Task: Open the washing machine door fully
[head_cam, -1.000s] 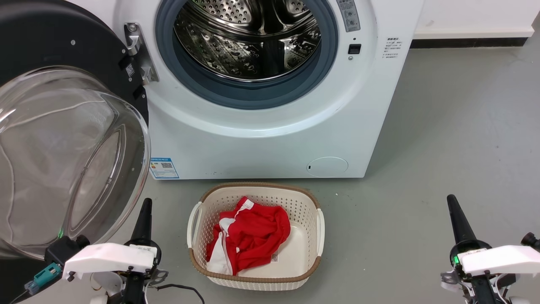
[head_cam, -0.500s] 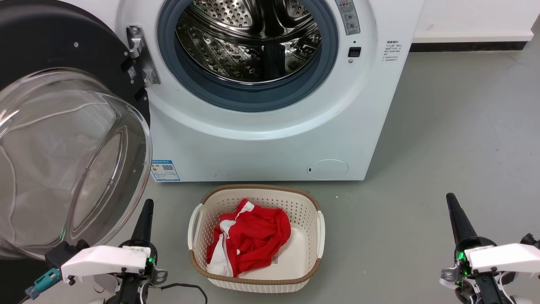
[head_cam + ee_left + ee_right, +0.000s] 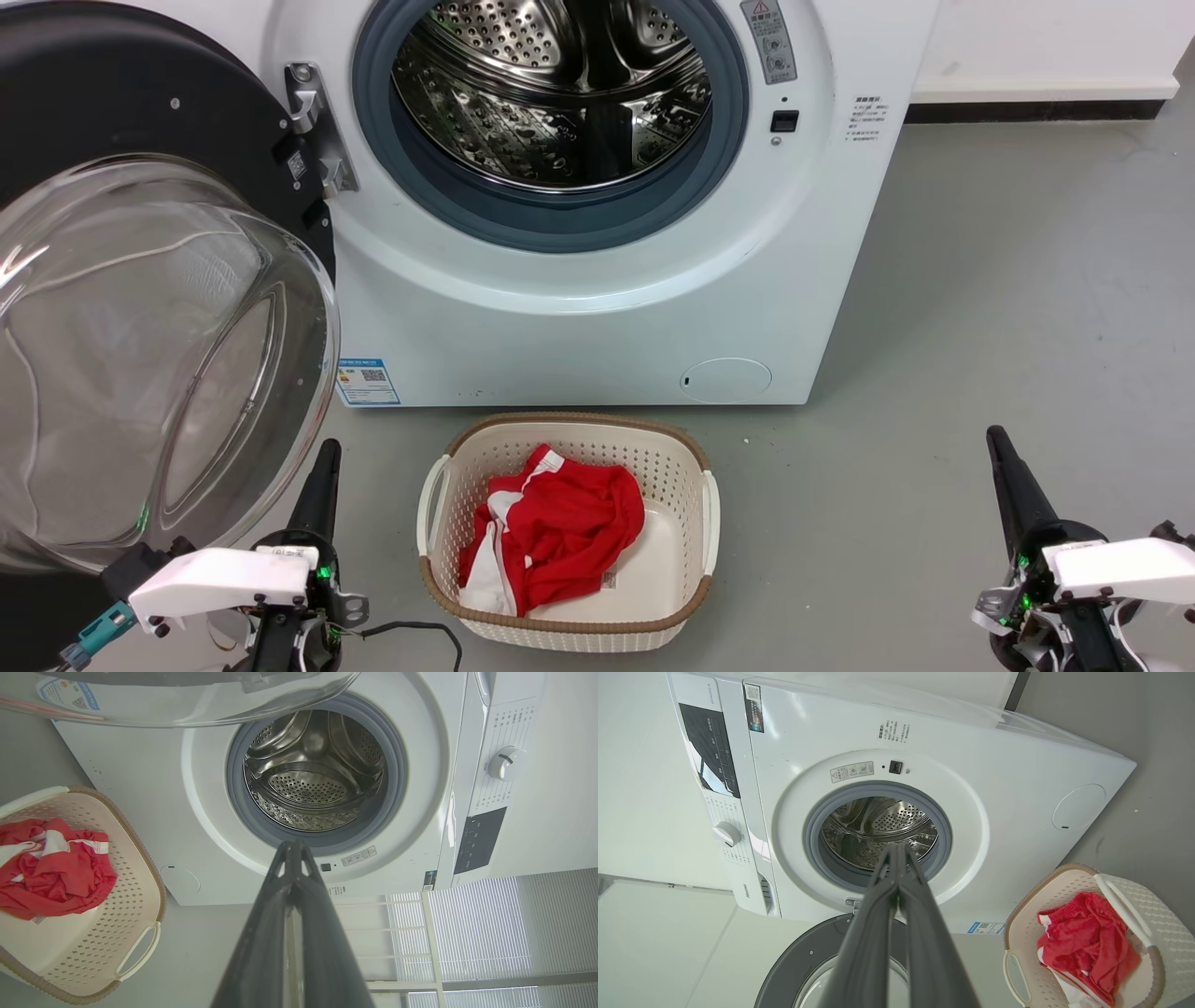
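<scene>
The washing machine door (image 3: 140,140) stands swung wide open at the left of the white washing machine (image 3: 579,317), its black ring held by a metal hinge (image 3: 313,121) and its clear glass bowl (image 3: 149,364) bulging toward me. The steel drum (image 3: 551,84) lies exposed. My left gripper (image 3: 327,453) is shut and empty, low by the bowl's lower right edge, apart from it. My right gripper (image 3: 997,441) is shut and empty over the floor at the lower right. The door's bowl edge (image 3: 187,700) and the door (image 3: 822,961) show in the wrist views, beyond the left gripper (image 3: 292,845) and right gripper (image 3: 899,848).
A cream laundry basket (image 3: 709,523) holding a red and white garment (image 3: 551,532) stands on the grey floor (image 3: 1008,299) in front of the machine, between my two arms. A white wall with a dark skirting (image 3: 1027,93) runs behind at the right.
The whole head view has shifted slightly down, so the camera moved. Both arms have stayed in about the same place. The door stays where it was.
</scene>
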Robot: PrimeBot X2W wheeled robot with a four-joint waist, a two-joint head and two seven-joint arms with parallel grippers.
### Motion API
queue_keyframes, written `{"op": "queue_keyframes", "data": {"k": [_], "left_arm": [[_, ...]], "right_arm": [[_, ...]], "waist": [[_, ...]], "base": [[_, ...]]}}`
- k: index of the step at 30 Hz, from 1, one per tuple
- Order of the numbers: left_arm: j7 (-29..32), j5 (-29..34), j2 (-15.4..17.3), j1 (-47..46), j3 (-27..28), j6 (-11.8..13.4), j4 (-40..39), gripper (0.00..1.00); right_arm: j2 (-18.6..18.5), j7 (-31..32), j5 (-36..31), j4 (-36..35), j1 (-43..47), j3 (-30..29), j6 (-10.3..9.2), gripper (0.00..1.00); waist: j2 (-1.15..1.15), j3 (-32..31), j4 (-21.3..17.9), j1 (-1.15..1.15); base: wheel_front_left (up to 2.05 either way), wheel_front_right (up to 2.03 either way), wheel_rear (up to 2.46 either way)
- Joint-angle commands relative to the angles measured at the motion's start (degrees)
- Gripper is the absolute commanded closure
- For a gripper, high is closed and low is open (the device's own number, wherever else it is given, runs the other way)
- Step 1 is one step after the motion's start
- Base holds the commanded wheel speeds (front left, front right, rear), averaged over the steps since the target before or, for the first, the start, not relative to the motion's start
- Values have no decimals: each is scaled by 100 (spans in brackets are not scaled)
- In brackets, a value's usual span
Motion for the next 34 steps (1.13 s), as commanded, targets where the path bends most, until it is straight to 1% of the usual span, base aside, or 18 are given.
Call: {"op": "queue_keyframes", "data": {"k": [1,24,34], "left_arm": [[31,-121,-1,0,27,-41,-1,100],[287,-1076,-70,32,157,-181,45,100],[287,-1069,-70,33,154,-179,44,100]], "right_arm": [[-17,38,135,2,-100,-13,-1,100],[11,285,1138,136,-163,-78,-2,100],[27,295,1110,134,-166,-99,-2,100]], "waist": [[0,-6,1,0],[0,-102,18,0],[0,-104,18,0]], "base": [[0,0,0],[0,0,0],[0,0,0]]}}
